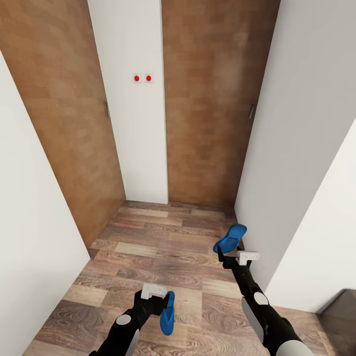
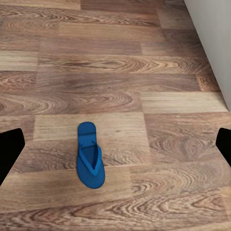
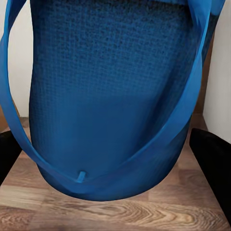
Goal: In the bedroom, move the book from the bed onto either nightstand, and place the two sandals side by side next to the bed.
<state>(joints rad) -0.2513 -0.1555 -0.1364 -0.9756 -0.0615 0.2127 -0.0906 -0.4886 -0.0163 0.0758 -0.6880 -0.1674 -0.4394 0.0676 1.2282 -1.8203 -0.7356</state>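
One blue sandal [image 2: 90, 161] lies flat on the wood-plank floor [image 1: 163, 247], straps up. My left gripper [image 1: 159, 295] hangs above it, open, with its fingers [image 2: 10, 149] far apart and well clear of it. In the head view this sandal [image 1: 168, 312] appears just right of that gripper. My right gripper [image 1: 226, 253] is shut on the second blue sandal [image 1: 230, 238], holding it in the air near the right wall. Up close, its sole and strap [image 3: 110, 96] sit between the dark fingers [image 3: 211, 163]. The book, bed and nightstand are out of view.
I face a narrow corner with two brown wooden doors [image 1: 207, 99] and a white wall strip [image 1: 136, 123] carrying two red-dotted switches. White walls [image 1: 306, 148] close in on both sides. A dark brown furniture corner [image 1: 342, 307] shows at the lower right.
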